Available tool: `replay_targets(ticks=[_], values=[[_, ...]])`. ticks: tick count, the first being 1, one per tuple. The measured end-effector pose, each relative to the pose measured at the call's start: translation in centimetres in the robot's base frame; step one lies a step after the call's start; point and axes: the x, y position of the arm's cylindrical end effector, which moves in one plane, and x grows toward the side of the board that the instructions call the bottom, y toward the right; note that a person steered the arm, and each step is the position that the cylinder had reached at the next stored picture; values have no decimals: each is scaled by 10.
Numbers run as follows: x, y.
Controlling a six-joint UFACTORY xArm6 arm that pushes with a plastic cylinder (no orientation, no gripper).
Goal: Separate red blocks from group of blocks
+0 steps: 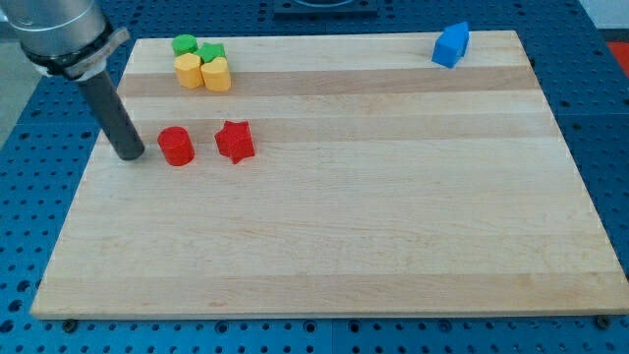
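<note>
Dark rod slants down at the view's left; my tip [131, 154] rests on the board [344, 236], gripping nothing, just left of the red cylinder [177, 146]. Red star [235, 141] lies right, apart from the green-yellow group [201, 62].

arm [61, 34]: cut off top-left | green blocks' [197, 47] shapes: perhaps unclear

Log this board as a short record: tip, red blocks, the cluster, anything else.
tip: my tip sits just to the view's left of the red cylinder, near the board's left edge
red blocks: red cylinder and red star, side by side, apart from the cluster
cluster: green cylinder, green star, two yellow blocks, packed together at top left
other: two blue blocks, together at top right
</note>
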Motion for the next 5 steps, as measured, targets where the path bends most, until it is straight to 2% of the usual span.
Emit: replay_targets(ticks=[3,5], values=[[0,50],[-7,37]])
